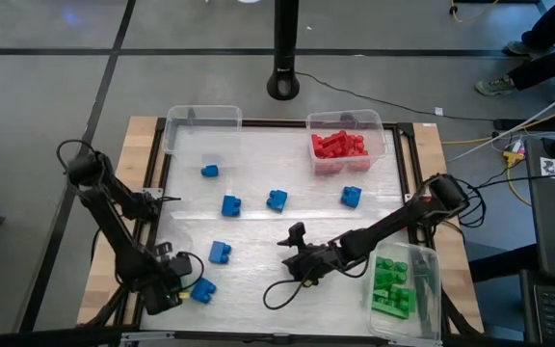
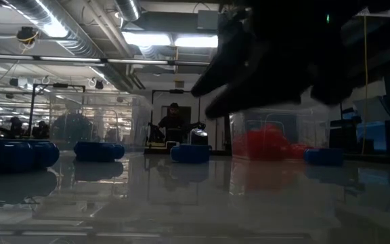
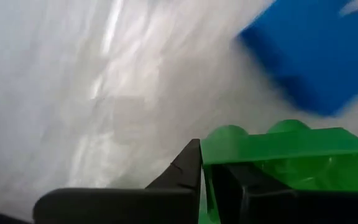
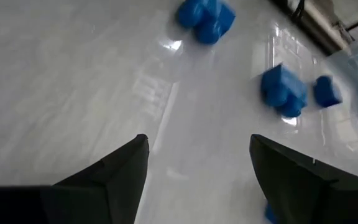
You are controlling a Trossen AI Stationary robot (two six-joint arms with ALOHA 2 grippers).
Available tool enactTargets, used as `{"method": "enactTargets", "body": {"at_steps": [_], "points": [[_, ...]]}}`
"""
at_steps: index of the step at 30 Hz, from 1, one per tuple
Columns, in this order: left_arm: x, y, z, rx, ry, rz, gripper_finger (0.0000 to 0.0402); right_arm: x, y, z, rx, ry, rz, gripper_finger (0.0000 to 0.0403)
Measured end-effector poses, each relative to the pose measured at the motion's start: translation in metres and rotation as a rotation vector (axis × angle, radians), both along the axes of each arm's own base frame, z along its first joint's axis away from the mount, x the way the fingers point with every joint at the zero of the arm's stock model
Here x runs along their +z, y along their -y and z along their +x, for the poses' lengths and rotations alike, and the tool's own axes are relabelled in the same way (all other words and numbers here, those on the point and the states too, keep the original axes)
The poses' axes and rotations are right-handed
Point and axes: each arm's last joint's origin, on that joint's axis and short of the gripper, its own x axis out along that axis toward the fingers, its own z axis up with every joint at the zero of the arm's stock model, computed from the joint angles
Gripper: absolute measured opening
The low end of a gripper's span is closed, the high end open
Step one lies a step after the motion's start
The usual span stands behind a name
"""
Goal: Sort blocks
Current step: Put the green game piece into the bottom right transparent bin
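Observation:
My left gripper (image 1: 174, 286) is near the table's near left corner, shut on a green studded block (image 3: 286, 157). That block is hidden under the gripper in the high view. A blue block (image 1: 202, 288) lies just beside it. Several more blue blocks (image 1: 230, 204) lie scattered on the white table top. My right gripper (image 1: 295, 253) is open over the middle near part of the table. Bare table top shows between its fingers (image 4: 197, 180). Red blocks (image 1: 339, 146) sit in the far right bin and green blocks (image 1: 390, 286) in the near right bin. My left gripper pinches the green block between its two fingers. One dark finger (image 3: 187, 169) lies against the block's side face (image 3: 213, 163), and the other finger is inside the block's hollow. The block's studs (image 3: 229, 132) point away from the wrist. Whether the block rests on the table I cannot tell.
A clear bin (image 1: 203, 128) stands at the far left, with no blocks showing in it. The red bin (image 1: 382, 133) is at the far right and the green bin (image 1: 422, 289) at the near right edge. A black post (image 1: 284, 82) stands beyond the table. Cables run along the right side.

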Motion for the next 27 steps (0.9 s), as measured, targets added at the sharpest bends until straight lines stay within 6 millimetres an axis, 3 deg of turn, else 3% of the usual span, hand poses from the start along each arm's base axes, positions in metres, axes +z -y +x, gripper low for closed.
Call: {"method": "enactTargets", "body": {"at_steps": [7, 12, 19, 27], "points": [[0.065, -0.01, 0.005, 0.008, 0.415, -0.042, 0.0011, 0.026, 0.0, 0.001, 0.076, 0.111, -0.076, 0.0277], [0.094, -0.023, 0.012, -0.062, 0.693, 0.045, 0.0006, 0.04, -0.006, 0.013, 0.186, 0.305, -0.208, 0.0277], [0.111, -0.035, 0.048, -0.097, 0.857, 0.139, 0.0013, 0.053, -0.014, 0.031, 0.27, 0.644, -0.344, 0.0277], [0.127, -0.05, 0.08, -0.044, 0.993, 0.145, 0.0007, 0.056, -0.025, 0.051, 0.308, 0.69, -0.414, 0.0277]]}}
